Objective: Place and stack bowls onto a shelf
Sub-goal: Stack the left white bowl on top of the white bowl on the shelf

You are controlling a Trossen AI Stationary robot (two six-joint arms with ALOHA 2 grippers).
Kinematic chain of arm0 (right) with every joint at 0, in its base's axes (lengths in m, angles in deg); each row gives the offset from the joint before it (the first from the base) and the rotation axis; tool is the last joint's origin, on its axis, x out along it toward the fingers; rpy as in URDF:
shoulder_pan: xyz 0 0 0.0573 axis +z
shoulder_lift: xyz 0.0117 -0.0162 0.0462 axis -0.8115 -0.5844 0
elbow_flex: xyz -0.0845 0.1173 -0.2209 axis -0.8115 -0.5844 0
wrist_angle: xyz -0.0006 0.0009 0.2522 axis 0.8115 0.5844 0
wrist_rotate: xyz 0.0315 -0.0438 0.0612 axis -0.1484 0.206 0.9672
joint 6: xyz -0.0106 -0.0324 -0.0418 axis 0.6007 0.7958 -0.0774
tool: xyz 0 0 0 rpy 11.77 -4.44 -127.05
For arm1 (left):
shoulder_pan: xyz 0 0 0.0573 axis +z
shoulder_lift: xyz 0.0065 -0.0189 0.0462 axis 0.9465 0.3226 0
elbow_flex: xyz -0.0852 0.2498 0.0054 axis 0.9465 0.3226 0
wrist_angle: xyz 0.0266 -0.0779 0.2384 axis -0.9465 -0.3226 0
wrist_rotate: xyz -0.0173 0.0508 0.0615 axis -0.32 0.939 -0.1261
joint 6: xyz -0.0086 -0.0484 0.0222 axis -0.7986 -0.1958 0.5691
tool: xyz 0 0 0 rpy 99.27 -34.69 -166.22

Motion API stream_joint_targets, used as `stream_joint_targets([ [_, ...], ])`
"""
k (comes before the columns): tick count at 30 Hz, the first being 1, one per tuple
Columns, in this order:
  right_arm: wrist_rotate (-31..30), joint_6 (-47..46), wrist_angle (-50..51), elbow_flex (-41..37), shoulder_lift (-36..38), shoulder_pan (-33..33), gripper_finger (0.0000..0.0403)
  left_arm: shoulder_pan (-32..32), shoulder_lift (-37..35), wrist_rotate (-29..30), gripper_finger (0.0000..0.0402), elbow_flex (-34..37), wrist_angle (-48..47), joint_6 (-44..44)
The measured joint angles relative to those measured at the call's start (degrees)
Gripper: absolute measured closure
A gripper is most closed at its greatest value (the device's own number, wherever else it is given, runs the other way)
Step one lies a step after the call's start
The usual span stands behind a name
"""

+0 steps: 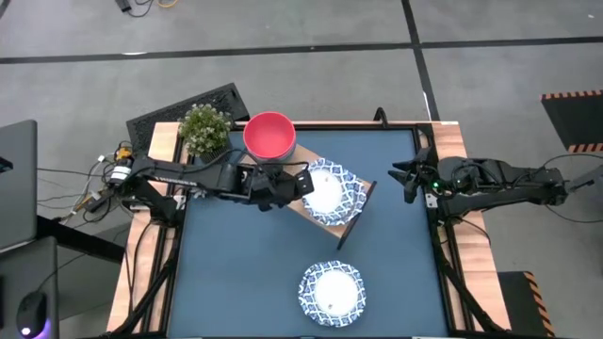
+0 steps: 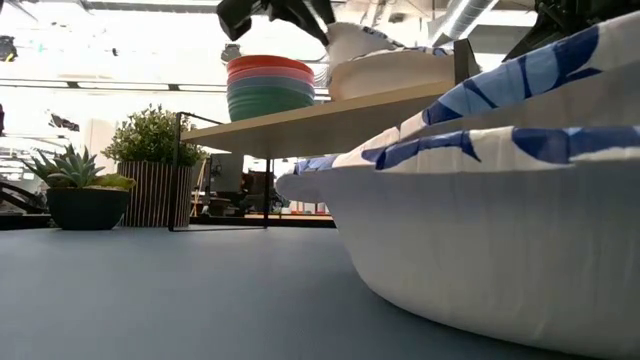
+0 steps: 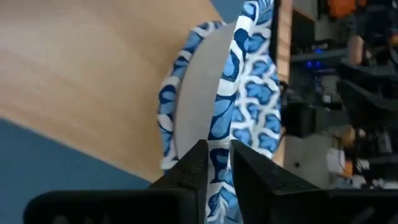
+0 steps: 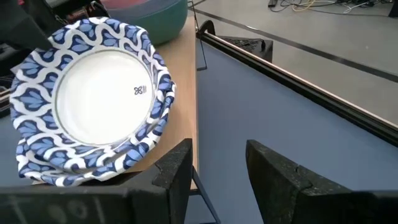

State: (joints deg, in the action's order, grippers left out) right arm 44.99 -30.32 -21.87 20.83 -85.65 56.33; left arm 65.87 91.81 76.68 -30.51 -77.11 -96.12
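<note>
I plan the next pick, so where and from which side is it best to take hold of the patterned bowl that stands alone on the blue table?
Grip the bowl at its thin, flared rim, coming from above, one finger inside and one outside. It sits upright with open tabletop around it.

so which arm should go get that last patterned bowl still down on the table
Probably the right. Its gripper is open and empty at the table's edge. The left gripper is shut on the rim of the patterned bowl on the shelf. The loose bowl sits on the table between both.
</note>
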Motion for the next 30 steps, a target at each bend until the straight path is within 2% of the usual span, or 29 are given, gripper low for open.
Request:
stream_joint_targets([
  [6,0.0,0.0,0.0,0.0,0.0,0.0,0.0226,1.7,0.0,-1.4,0.0326,0.0,2.0,5.1],
  [11,0.0,0.0,0.0,0.0,0.0,0.0,0.0226,2.4,0.0,-8.4,0.0319,0.0,1.7,7.7],
  [21,0.0,0.2,-0.1,0.0,0.0,0.0,0.0226,2.6,0.0,-7.4,0.0321,0.0,2.1,10.5],
  [25,0.0,0.2,-0.1,0.0,-0.3,0.0,0.0226,2.5,0.9,-8.9,0.0342,0.0,2.2,10.9],
  [30,0.0,0.0,0.0,0.0,-0.9,0.0,0.0226,2.5,0.9,-9.3,0.0393,0.0,2.3,11.0],
])
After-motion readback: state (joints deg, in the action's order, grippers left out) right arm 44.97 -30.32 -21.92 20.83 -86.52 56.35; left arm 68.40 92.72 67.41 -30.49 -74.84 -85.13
